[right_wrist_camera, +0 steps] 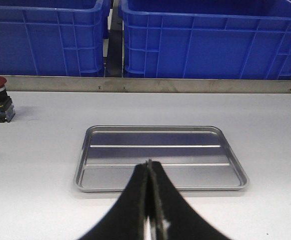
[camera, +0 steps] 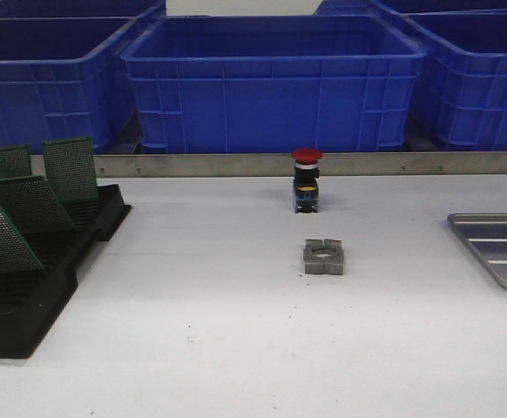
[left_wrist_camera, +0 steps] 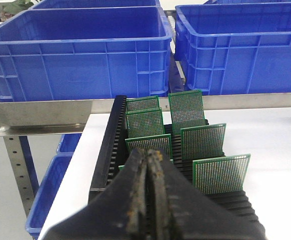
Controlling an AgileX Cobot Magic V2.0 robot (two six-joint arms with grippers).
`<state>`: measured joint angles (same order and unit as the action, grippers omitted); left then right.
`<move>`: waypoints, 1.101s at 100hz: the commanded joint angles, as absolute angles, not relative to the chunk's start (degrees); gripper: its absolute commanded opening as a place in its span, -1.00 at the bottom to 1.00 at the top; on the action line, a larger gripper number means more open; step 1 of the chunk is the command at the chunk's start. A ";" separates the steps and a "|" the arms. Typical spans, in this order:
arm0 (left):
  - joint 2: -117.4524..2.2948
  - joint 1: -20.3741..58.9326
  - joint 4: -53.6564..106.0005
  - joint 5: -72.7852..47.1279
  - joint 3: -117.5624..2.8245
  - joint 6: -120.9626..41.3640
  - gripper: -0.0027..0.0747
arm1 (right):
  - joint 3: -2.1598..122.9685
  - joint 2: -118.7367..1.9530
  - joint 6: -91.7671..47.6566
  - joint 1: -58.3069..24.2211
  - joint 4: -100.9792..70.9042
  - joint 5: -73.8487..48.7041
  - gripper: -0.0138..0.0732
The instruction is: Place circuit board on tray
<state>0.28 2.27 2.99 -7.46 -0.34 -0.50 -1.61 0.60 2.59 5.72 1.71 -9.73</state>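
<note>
1. Boards (camera: 70, 167) stand upright or tilted in the slots of a black rack (camera: 36, 296) at the left side of the white bench (camera: 236, 348). They are green, with a fine grid of pale dots.
2. In the left wrist view, six or so boards (left_wrist_camera: 202, 141) show in two rows in the rack (left_wrist_camera: 116, 135); one more is partly hidden behind the fingers.
3. The tray (camera: 502, 248) lies flat at the right edge of the bench, well apart from the rack. Only part of it shows in the front view.
4. In the right wrist view the whole tray (right_wrist_camera: 160, 157) shows: grey metal, raised rim, rounded corners, pale ridges across the floor. Nothing lies in it.
5. The left fingers (left_wrist_camera: 148, 200) are pressed together and hold nothing. They hang above the near end of the rack.
6. The right fingers (right_wrist_camera: 149, 200) are also closed, with nothing between them. They hang short of the near rim of the tray.
7. A red push button (camera: 307, 180) stands at the middle back of the bench, and a grey metal block (camera: 324, 257) with a round hole lies just in front of it.
8. Blue crates (camera: 271, 83) stand behind the bench, beyond a metal rail (camera: 192, 164).
</note>
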 commanded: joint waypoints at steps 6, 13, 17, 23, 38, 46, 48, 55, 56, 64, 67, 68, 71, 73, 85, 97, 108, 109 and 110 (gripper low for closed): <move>2.20 1.99 3.85 -2.98 -3.96 0.00 -0.98 | -1.65 1.71 2.36 5.66 1.80 -5.10 -0.82; 1.78 1.17 3.69 -5.17 -7.03 0.00 -0.98 | -1.65 1.71 2.36 5.66 1.80 -5.10 -0.82; 0.88 0.44 3.69 -6.91 -9.06 0.00 -0.98 | -1.65 1.71 2.36 5.66 1.80 -5.10 -0.82; -0.91 -0.49 3.57 -10.30 -11.77 0.00 -0.98 | -1.65 1.71 2.36 5.66 1.80 -5.10 -0.82; -8.27 -2.03 3.43 -18.85 -19.61 -0.35 -0.98 | -1.65 1.71 2.36 5.66 1.80 -5.10 -0.82; -12.62 -2.03 3.43 -22.27 -23.39 -0.35 -0.98 | -1.65 1.71 2.36 5.66 1.80 -5.10 -0.82; -14.27 -2.03 3.43 -23.08 -24.71 -0.35 -0.98 | -1.65 1.71 2.36 5.66 1.80 -5.10 -0.82; -18.06 -2.03 3.43 -25.57 -27.51 -0.35 -0.97 | -1.65 1.71 2.36 5.66 1.80 -5.10 -0.82; -18.50 -2.03 3.43 -25.83 -28.12 -0.35 -0.97 | -1.65 1.71 2.36 5.66 1.80 -5.10 -0.82; -23.62 -2.03 3.43 -28.03 -31.14 -0.35 -0.97 | -1.65 1.71 2.36 5.66 1.80 -5.10 -0.82; -25.73 -2.03 3.43 -29.00 -32.46 -0.44 -0.97 | -1.65 1.71 2.36 5.66 1.80 -5.10 -0.82; -25.73 -2.03 3.43 -29.00 -32.70 -0.44 -0.97 | -1.65 1.71 2.36 5.66 1.80 -5.10 -0.82; -27.78 -2.03 3.43 -29.79 -33.66 -1.22 -0.97 | -1.65 1.71 2.36 5.66 1.80 -5.10 -0.82; -28.97 -2.03 3.43 -29.92 -34.28 -2.23 -0.95 | -1.65 1.71 2.36 5.66 1.80 -5.10 -0.82; -34.66 -2.03 4.11 -30.06 -37.01 -7.67 -0.61 | -1.65 1.71 2.36 5.66 1.80 -5.10 -0.82; -39.32 -2.03 4.11 -30.19 -39.38 -15.07 -0.04 | -1.65 1.71 2.36 5.66 1.80 -5.10 -0.82; -43.86 -2.03 6.34 -31.19 -41.66 -25.04 0.29 | -1.65 1.71 2.36 5.66 1.80 -5.10 -0.82; -44.51 -2.03 6.85 -31.89 -42.03 -26.64 0.30 | -1.65 1.71 2.36 5.66 1.80 -5.10 -0.82; -44.51 -2.03 7.12 -31.89 -42.22 -27.47 0.31 | -1.65 1.71 2.36 5.66 1.80 -5.10 -0.82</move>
